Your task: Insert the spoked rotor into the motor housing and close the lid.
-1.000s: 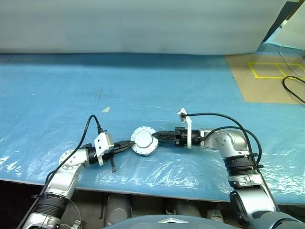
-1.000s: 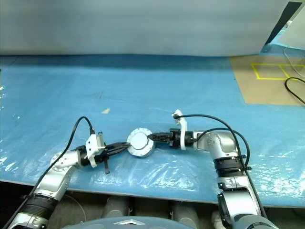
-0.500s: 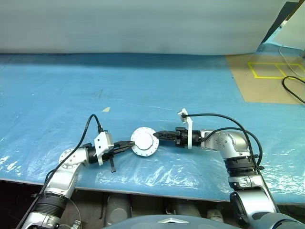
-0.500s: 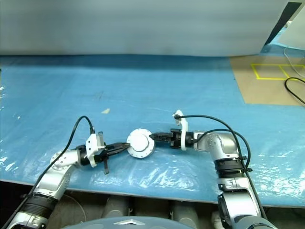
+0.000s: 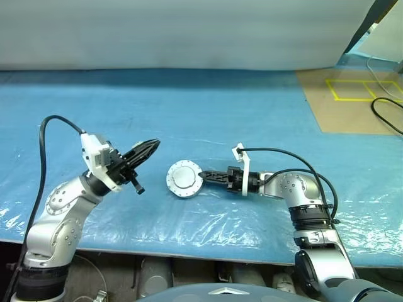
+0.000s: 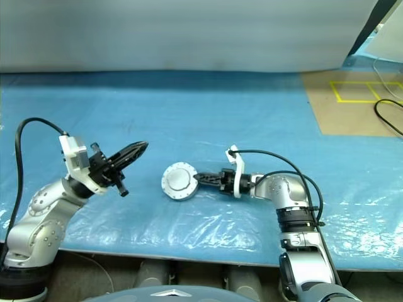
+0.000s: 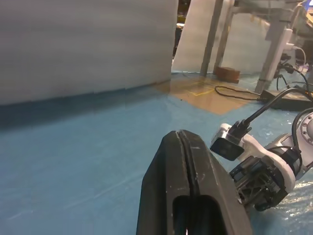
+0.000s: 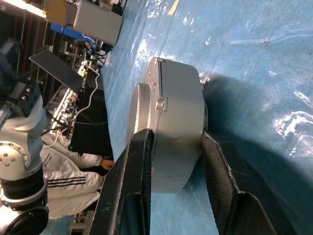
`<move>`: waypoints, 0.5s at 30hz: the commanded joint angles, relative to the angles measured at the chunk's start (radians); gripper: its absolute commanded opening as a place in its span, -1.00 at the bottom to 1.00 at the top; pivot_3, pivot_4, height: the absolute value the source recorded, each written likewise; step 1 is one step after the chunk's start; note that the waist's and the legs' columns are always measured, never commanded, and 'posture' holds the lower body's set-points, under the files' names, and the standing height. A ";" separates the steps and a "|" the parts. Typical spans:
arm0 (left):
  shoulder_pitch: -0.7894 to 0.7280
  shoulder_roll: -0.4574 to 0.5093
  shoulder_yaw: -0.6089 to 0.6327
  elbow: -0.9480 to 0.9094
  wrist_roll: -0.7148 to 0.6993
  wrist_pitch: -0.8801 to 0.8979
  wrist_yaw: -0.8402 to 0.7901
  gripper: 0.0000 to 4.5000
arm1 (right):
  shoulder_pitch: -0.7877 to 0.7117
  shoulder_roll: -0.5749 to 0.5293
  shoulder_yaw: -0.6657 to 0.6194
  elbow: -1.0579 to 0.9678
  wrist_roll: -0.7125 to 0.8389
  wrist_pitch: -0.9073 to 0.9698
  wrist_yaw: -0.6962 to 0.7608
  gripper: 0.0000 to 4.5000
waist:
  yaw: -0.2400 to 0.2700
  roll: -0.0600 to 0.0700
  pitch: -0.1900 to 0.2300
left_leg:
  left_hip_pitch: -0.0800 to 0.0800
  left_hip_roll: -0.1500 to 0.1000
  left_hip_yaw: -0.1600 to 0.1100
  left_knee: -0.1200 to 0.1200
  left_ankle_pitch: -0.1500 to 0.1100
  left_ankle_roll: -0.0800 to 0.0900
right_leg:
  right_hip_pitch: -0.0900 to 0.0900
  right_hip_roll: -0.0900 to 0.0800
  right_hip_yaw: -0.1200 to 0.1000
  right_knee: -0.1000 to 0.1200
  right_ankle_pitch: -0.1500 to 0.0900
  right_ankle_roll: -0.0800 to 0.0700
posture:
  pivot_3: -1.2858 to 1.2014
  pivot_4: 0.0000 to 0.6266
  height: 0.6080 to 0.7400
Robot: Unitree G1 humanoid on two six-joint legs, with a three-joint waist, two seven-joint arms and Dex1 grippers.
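Left end effector had let go, lifted up and away with fingers pressed shut and empty, leaving the closed motor housing pinched at its rim in the right end effector, so assembly looked done.

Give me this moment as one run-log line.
left gripper: shut, empty, raised above blue sheet | right gripper: clamped on closed motor housing | housing above sheet

blue plastic-covered table, motor housing held above it
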 commanded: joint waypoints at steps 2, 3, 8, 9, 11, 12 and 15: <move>0.001 0.020 0.065 0.010 -0.016 0.020 0.011 -1.00 | -0.019 0.020 -0.038 0.008 0.026 0.006 -0.034 -0.48 | 0.000 0.000 0.000 | 0.001 0.000 0.000 0.001 0.000 0.000 | 0.001 0.000 0.000 0.000 0.000 0.000 | 0.03 -0.52 1.00; 0.006 0.019 0.066 0.021 -0.014 0.024 0.006 -1.00 | -0.026 0.025 -0.047 0.011 0.030 0.006 -0.040 -0.48 | 0.000 0.000 0.000 | 0.001 0.000 0.000 0.002 0.000 0.000 | 0.002 0.000 0.000 0.001 0.000 0.000 | 0.03 -0.52 1.00; 0.018 0.008 0.080 0.074 -0.103 0.130 0.022 -1.00 | -0.088 0.078 -0.184 0.029 0.126 0.062 -0.112 -0.48 | -0.001 0.000 0.000 | 0.001 0.000 0.000 0.003 0.000 0.000 | 0.002 0.000 0.000 0.001 0.000 0.001 | 0.03 -0.52 1.00; 0.018 0.012 0.083 0.082 -0.137 0.171 0.026 -1.00 | -0.106 0.090 -0.226 0.035 0.153 0.081 -0.131 -0.48 | 0.000 0.000 0.000 | 0.000 0.000 0.000 0.003 0.000 0.000 | 0.001 0.000 0.000 0.001 0.000 0.001 | 0.03 -0.52 1.00; 0.010 -0.003 0.101 0.099 -0.196 0.215 0.044 -1.00 | -0.132 0.104 -0.281 0.037 0.183 0.105 -0.165 -0.48 | 0.001 0.000 0.000 | -0.003 0.000 0.000 0.004 0.000 0.000 | -0.001 0.000 0.000 0.002 0.000 0.001 | 0.03 -0.52 1.00; -0.002 -0.022 0.121 0.116 -0.230 0.226 0.070 -1.00 | -0.140 0.110 -0.302 0.035 0.195 0.117 -0.177 -0.48 | 0.001 0.000 0.000 | -0.004 0.000 0.000 0.004 0.000 0.000 | -0.002 0.000 0.000 0.002 0.001 0.001 | 0.03 -0.52 1.00; -0.045 -0.068 0.184 0.181 -0.334 0.264 0.120 -1.00 | -0.157 0.125 -0.347 0.018 0.240 0.150 -0.209 -0.48 | 0.005 0.000 0.000 | -0.004 0.000 0.000 0.004 0.000 0.000 | -0.001 0.000 -0.001 0.001 0.001 0.001 | 0.03 -0.52 1.00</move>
